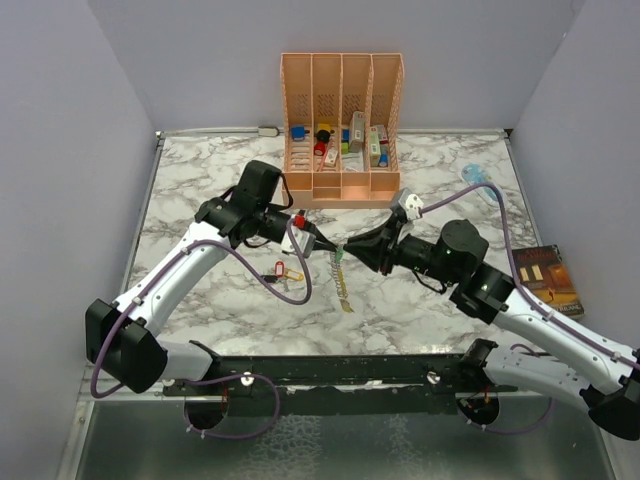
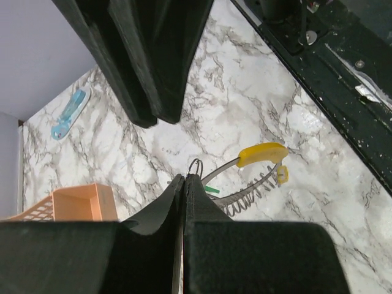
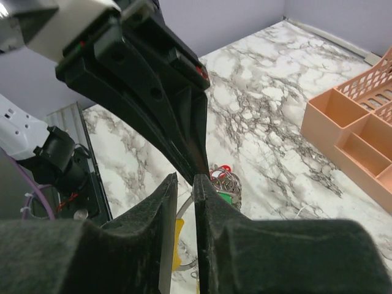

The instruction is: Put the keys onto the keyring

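My left gripper [image 1: 328, 246] and right gripper [image 1: 354, 250] meet tip to tip above the middle of the table. The left gripper [image 2: 185, 177] is shut, and a small split ring [image 2: 196, 166] of the keys pokes out of its tips. In the right wrist view those keys [image 3: 224, 184] bunch at that tip, with red and green tags. The keyring [image 2: 262, 153], a yellow band plus a silvery coil, hangs just past them, and its lower end [image 1: 346, 298] trails toward the table. My right gripper [image 3: 185, 179] stands a little open beside the bunch, with the band visible behind its gap.
Two more keys [image 1: 285, 270], tagged red and yellow, lie on the marble left of centre. An orange organizer [image 1: 342, 130] stands at the back. A light-blue gadget [image 1: 478, 180] lies at the back right and a book [image 1: 548, 280] at the right edge.
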{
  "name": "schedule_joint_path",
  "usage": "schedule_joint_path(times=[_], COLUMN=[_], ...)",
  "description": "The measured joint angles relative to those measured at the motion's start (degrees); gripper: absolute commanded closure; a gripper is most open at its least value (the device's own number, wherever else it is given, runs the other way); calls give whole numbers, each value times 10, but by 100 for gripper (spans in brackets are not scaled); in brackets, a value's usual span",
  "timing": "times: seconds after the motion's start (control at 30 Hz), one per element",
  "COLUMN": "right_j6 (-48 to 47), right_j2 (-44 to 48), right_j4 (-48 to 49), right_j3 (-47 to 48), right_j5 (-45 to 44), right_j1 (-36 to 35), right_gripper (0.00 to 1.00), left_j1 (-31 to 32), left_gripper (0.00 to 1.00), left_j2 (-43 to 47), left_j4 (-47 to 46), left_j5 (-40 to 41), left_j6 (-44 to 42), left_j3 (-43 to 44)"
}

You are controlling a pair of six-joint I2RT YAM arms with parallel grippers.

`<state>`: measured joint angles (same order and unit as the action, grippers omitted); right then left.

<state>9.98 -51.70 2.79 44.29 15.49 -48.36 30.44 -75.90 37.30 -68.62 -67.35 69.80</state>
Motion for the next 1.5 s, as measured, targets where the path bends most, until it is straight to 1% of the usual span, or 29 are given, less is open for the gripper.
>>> schedule_joint_path(times=[0.07, 0.13, 0.17, 0.2, 0.3, 0.43, 0.57, 0.73, 0.83, 0.93, 0.97, 1.27, 1.5], right_j6=[0, 0, 1, -1, -4, -14, -24, -30, -37, -39, -39, -40, -37], right_j2=[0, 0, 0, 0, -5, -38, -75, -87, -107, -124, -127, -153, -156], right_j4=[-3, -8, -14, -18, -37, -76, -107, -127, -131, -131, -131, -131, -127], right_j3=[10, 17, 21, 24, 33, 56, 63, 66, 84, 96, 97, 103, 103], right_j5=[-4, -7, -9, -10, -12, -12, -12, -12, -12, -11, -11, -7, 3], right_j1=[0, 0, 0, 0, 0, 0, 0, 0, 0, 0, 0, 0, 0], right_gripper=[70, 56, 47, 42, 39, 40, 47, 52, 56, 65, 66, 63, 65], left_j1=[0, 0, 0, 0, 1, 9, 19, 28, 37, 46, 49, 58, 69], left_gripper=[100, 100, 100, 100, 100, 100, 100, 100, 100, 100, 100, 100, 100], left_j2=[-1, -2, -2, -3, -10, -28, -47, -50, -52, -55, -56, -58, -60], left_j4=[21, 38, 47, 58, 90, 157, 217, 256, 273, 284, 285, 288, 282], left_j5=[12, 21, 26, 35, 58, 104, 146, 185, 208, 231, 237, 290, 313], left_j6=[-25, -43, -53, -69, -116, -201, -265, -307, -324, -334, -336, -344, -343], left_j3=[2, 3, 5, 9, 28, 73, 115, 123, 124, 132, 135, 146, 146])
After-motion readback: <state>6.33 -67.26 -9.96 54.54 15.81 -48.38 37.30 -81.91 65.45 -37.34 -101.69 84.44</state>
